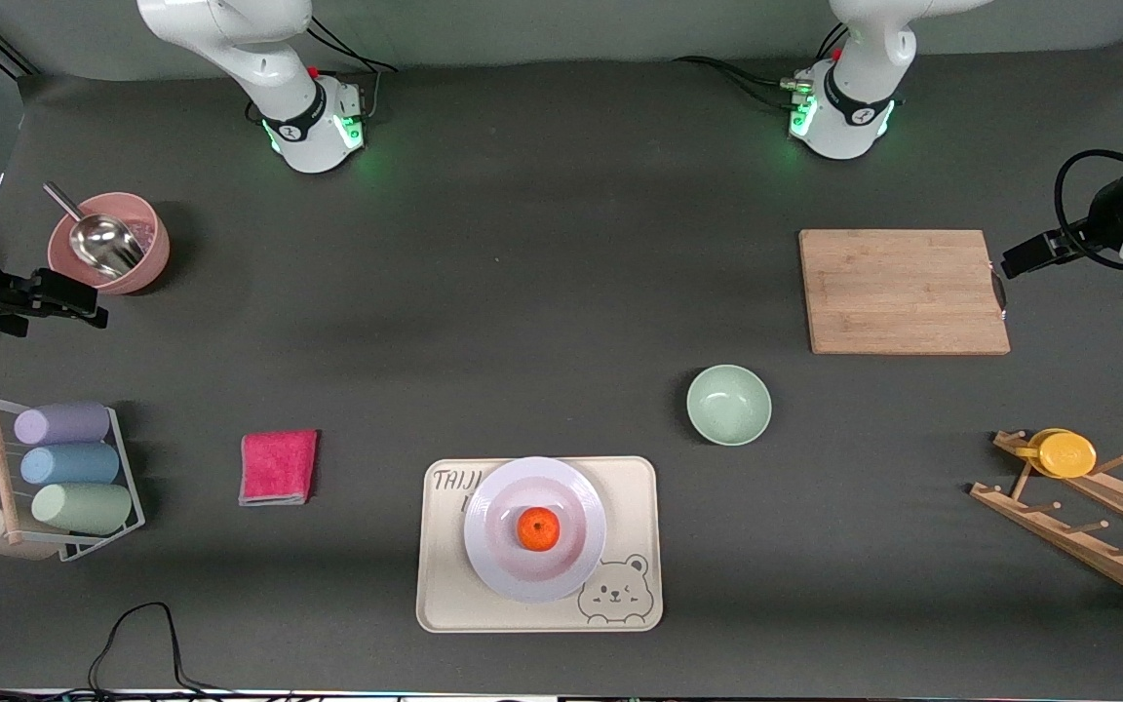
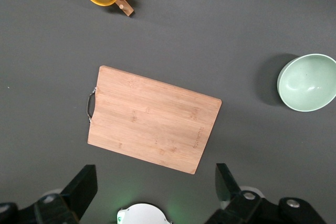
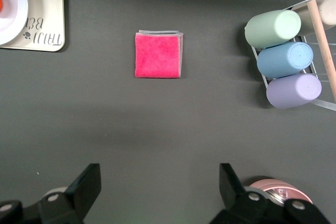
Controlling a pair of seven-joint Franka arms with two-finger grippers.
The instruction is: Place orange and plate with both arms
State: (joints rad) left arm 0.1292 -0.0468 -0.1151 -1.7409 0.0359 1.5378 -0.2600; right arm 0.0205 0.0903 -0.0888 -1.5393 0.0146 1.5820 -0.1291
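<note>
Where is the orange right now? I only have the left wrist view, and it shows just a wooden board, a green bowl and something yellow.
Observer: The orange sits in the middle of the plate, untouched by either pincer.
Operator: And where is the plate?
Observer: It rests on the beige bear tray, nearer to the front camera than the green bowl.
Operator: Is the right arm working on it?
Observer: No. The right pincer is open and empty at its own end of the table, over bare mat between the pink bowl and the red cloth.
Operator: And mine?
Observer: The left pincer is open too, at the cutting board's edge.
</note>
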